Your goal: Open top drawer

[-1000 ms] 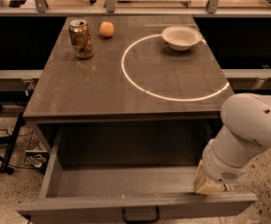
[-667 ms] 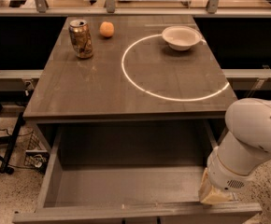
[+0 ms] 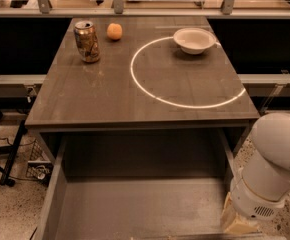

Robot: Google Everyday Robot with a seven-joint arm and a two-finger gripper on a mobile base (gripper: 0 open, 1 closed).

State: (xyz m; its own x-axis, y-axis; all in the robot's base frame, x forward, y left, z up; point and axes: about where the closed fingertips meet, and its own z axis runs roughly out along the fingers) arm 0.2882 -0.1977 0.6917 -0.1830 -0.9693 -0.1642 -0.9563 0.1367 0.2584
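- One hand (image 3: 239, 223), low at the front right corner of the drawer, under the white arm (image 3: 274, 166); cannot tell how it is set.
- One top drawer (image 3: 135, 204), standing well out beneath the desk (image 3: 100, 96), grey floor in view.
- One white bowl (image 3: 194, 39), on the far edge of one white circle (image 3: 132, 71).
- One upright drink can (image 3: 87, 41).
- One orange fruit (image 3: 114, 31), just beside the can.

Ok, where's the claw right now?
The claw is at the bottom right of the camera view, by the front right corner of the open top drawer, just under the white arm.
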